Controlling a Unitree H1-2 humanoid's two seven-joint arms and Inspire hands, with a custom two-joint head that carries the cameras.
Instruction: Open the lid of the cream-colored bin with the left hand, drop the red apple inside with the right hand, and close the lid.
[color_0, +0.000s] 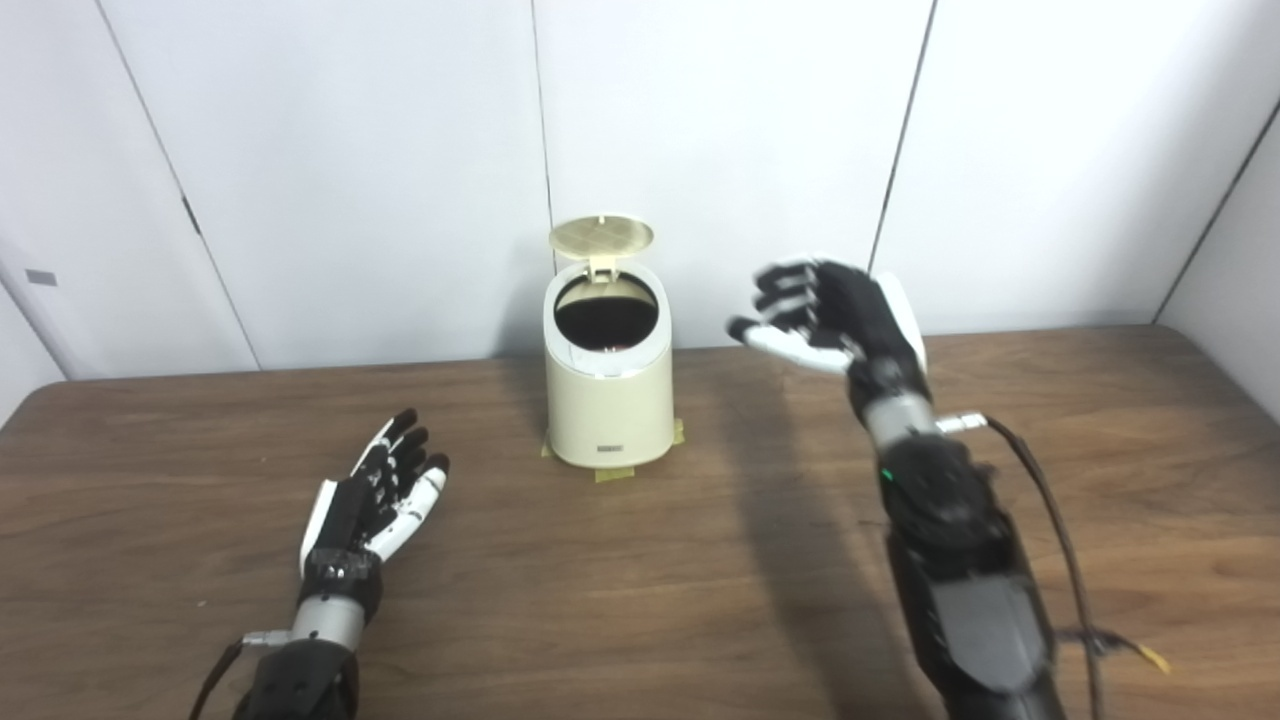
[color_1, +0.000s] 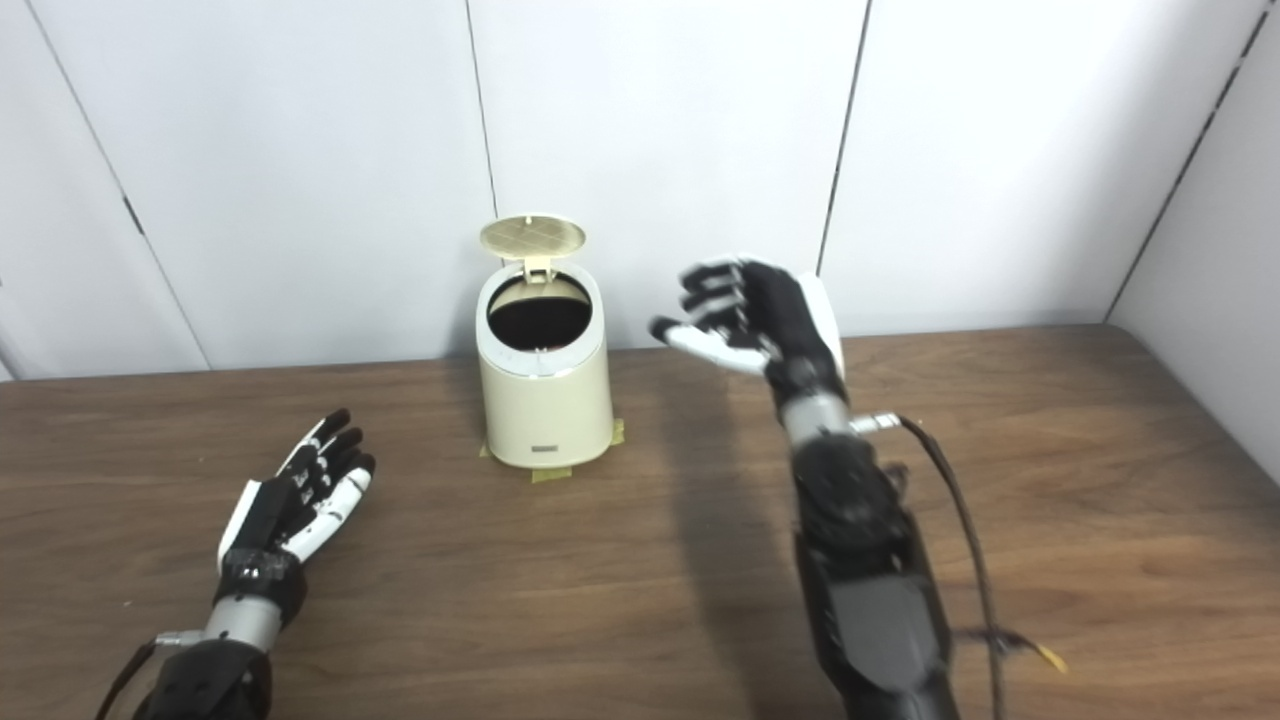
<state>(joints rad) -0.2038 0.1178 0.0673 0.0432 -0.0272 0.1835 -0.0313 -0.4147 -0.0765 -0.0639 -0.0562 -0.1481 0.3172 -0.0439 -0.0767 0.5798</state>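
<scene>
1. The bin (color_0: 608, 400) stands upright on the surface (color_0: 640, 560), close to the wall (color_0: 330, 150) behind it; its body is cream-coloured, with a small dark label low on its front; strips of yellowish tape (color_0: 612, 474) show at its foot, on the surface.
2. The lid (color_0: 601, 236) is up, hinged at the bin's back edge and tilted back toward the wall; its ribbed underside faces forward; the round mouth below it is open and dark inside.
3. A faint reddish patch shows low in that dark opening; whether it is the apple cannot be told from either view; no apple lies on the surface.
4. The right hand (color_0: 830, 315) is raised off the surface, to the right of the bin and about level with its mouth; it does not touch the bin; its fingers (color_0: 785, 290) are spread and loosely curled, pointing toward the bin, and it holds nothing; the picture is slightly blurred there.
5. The left hand (color_1: 290, 500) lies low over the surface, in front of the bin and well to its left, apart from it; its fingers are stretched out, pointing roughly toward the bin, and it holds nothing.
6. A cable (color_0: 1050, 520) runs along the right forearm, to the bin's right and nearer the camera.
</scene>
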